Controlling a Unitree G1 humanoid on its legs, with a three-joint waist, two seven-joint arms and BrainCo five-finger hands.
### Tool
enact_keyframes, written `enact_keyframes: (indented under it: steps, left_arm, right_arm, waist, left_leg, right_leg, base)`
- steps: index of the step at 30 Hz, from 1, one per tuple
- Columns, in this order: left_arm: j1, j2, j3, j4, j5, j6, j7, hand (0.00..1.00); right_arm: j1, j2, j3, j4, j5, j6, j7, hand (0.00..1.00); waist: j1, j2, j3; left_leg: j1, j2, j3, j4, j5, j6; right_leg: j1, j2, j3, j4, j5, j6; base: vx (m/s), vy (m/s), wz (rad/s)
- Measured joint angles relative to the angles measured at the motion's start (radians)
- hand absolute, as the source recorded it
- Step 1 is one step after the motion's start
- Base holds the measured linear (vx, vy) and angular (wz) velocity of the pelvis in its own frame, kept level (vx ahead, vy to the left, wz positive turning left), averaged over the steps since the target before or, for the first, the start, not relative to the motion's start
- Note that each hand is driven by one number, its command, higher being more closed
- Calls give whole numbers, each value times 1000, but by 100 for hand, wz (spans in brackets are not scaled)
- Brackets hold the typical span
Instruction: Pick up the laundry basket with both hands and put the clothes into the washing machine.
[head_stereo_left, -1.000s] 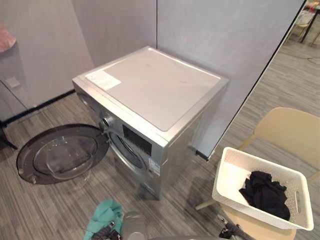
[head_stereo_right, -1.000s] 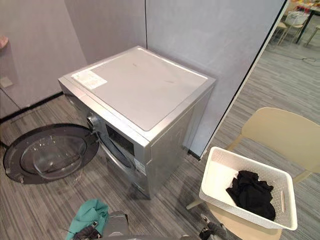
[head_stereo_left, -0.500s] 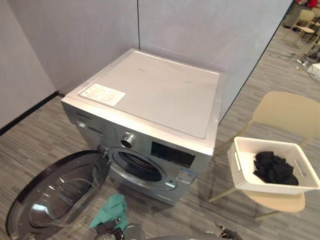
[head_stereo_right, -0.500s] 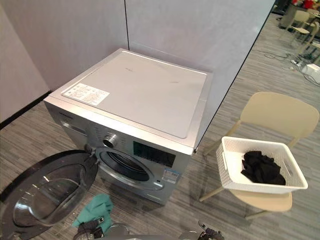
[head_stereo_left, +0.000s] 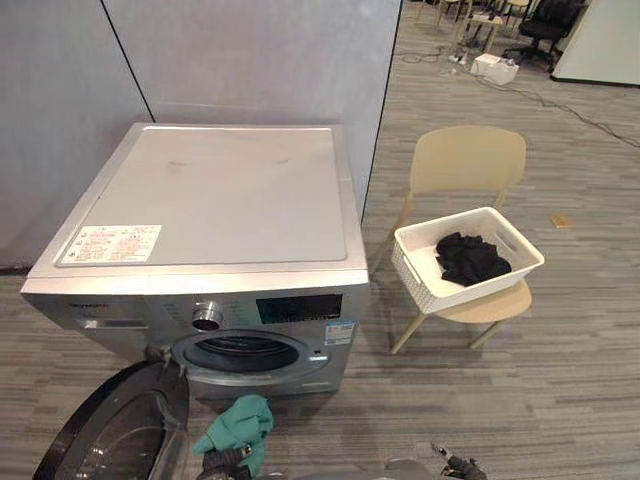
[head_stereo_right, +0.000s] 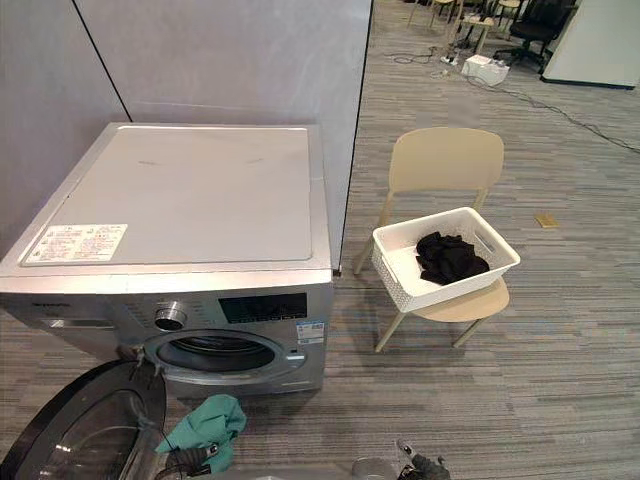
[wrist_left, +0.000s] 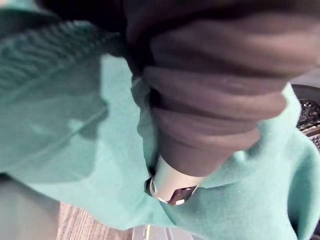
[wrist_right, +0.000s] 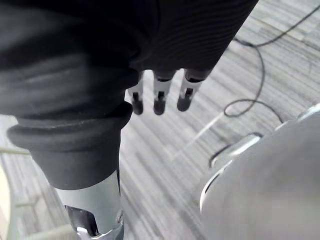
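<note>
Sitting on a beige plastic chair (head_stereo_left: 468, 160), the white perforated plastic laundry basket (head_stereo_left: 430, 290) holds black crumpled clothes (head_stereo_left: 472, 258). It is beside the silver front-loading washing machine (head_stereo_left: 215, 195). The left hand (wrist_left: 172, 182) is wrapped in a teal cloth (head_stereo_left: 238, 425), and I cannot tell its grip. The right hand (wrist_right: 159, 102) hangs with straight fingers, holding nothing.

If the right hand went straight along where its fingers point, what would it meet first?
Likely the grey striped floor: the right hand points relaxed fingers down at it, nothing visibly between, though depth is unclear.
</note>
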Motion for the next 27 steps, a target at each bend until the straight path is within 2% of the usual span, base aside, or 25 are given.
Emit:
enact_keyframes:
  steps: [3,5,6,7,8,9,10,12,13,14,15,16,17,18,19,21,24,27]
  left_arm:
    - [-3,-2,0,0,0,0,1,100]
    - [-4,-6,21,-21,0,0,0,100]
    - [-3,-18,37,-63,0,0,1,100]
    - [-2,-22,38,-86,0,-1,1,100]
    - [-1,-38,38,-122,-1,-5,1,100]
    - [5,-50,37,-143,-2,-8,1,100]
    - [8,-50,37,-154,-7,-8,1,100]
    - [30,-59,44,-202,-54,-15,2,100]
    - [31,-58,43,-203,-66,-16,2,100]
    - [32,-56,32,-203,-84,-16,3,100]
    - [31,-60,7,-202,-86,-15,1,100]
    - [30,-50,-16,-203,-88,-15,1,100]
    - [27,-33,-49,-207,-89,-16,1,100]
    - [9,-17,-102,-217,-89,-16,0,100]
    - [-8,0,-157,-222,-89,-16,-4,100]
    - [13,18,-222,-247,-83,-15,-17,100]
    - [10,40,-296,-319,-77,-24,-30,100]
    - [10,16,-313,-389,-79,-43,-45,100]
  right_arm:
    - [-29,-8,0,29,-1,0,2,0]
    - [-30,-6,4,31,-8,2,3,0]
    - [-27,-7,19,20,-11,3,3,0]
    - [-25,-10,33,8,-11,3,3,0]
    - [-27,-18,59,-13,-18,3,4,0]
    - [-27,-34,73,-24,-34,3,5,0]
    - [-28,-31,73,-28,-42,4,4,0]
    - [-31,-29,94,-57,-47,4,1,0]
    - [-28,-26,98,-66,-47,4,1,0]
    - [-27,-24,103,-71,-42,3,0,0]
    - [-29,-30,102,-70,-39,4,0,0]
    - [-29,-28,102,-66,-38,4,0,0]
    - [-33,-20,106,-57,-39,4,3,0]
    - [-44,-19,102,-34,-39,4,2,0]
    - [-59,-17,90,-2,-38,4,1,0]
    - [-70,-16,87,6,-37,0,2,0]
    - [-68,-24,88,4,5,-1,1,0]
    - [-68,-44,97,-2,12,-2,0,0]
  waist:
    - [5,3,6]
    - [8,0,33]
    - [19,-1,56]
    - [27,-1,65]
    - [38,18,83]
    - [47,18,91]
    - [50,16,92]
    - [53,28,97]
    - [52,28,96]
    - [51,28,96]
    - [50,37,92]
    - [49,35,91]
    - [39,16,82]
    - [15,1,77]
    - [11,-6,81]
    - [11,-3,79]
    - [-3,4,75]
    - [-4,24,90]
  left_leg:
    - [6,4,3,-55,40,-12]
    - [-7,21,-1,31,29,-29]
    - [-65,45,-9,196,1,-59]
    - [-106,58,-18,290,-6,-69]
    - [-182,78,-60,439,-1,-79]
    - [-217,83,-87,502,7,-92]
    - [-220,84,-83,521,5,-93]
    - [-243,181,-49,658,-36,-36]
    - [-237,203,-52,655,-37,-33]
    - [-191,224,-61,588,-29,-29]
    - [-130,180,-89,451,-40,-52]
    - [-96,153,-95,378,-54,-50]
    - [-74,111,-112,279,-56,-53]
    - [-67,72,-133,175,-57,-54]
    - [-63,40,-131,129,-44,-56]
    - [-42,24,-126,118,-40,-52]
    - [-52,5,-117,120,-40,-46]
    - [-99,-4,-89,149,-52,-26]
  right_leg:
    - [45,11,-1,-125,36,-11]
    - [85,14,-16,-139,43,-12]
    - [97,15,-21,-132,37,-15]
    - [98,15,-20,-123,27,-14]
    - [86,20,-19,-87,10,-10]
    - [64,8,-12,-43,-9,-8]
    - [55,-4,-8,-28,-12,-7]
    - [45,-10,6,-12,-13,-2]
    - [43,-15,8,-12,-11,4]
    - [42,-31,13,-12,-7,27]
    - [41,-49,24,-20,-3,58]
    - [42,-55,31,-42,4,70]
    - [42,-65,39,-74,24,74]
    - [41,-73,37,-108,47,77]
    - [44,-98,30,-134,76,100]
    - [60,-110,29,-164,107,100]
    - [50,-131,33,-183,121,124]
    - [-24,-142,83,-153,130,135]
  base:
    - [-34,-75,2]
    - [-76,-61,15]
    - [-126,-60,8]
    - [-168,-24,-2]
    - [-175,66,-6]
    - [-152,118,-5]
    - [-125,173,-5]
    - [-77,186,-11]
    - [-37,239,-4]
    - [-19,304,3]
    - [-21,335,7]
    - [-18,286,30]
    - [-18,217,75]
    - [-28,242,96]
    - [-30,218,66]
    - [-25,155,-11]
    - [-47,49,-14]
    - [-103,39,-33]
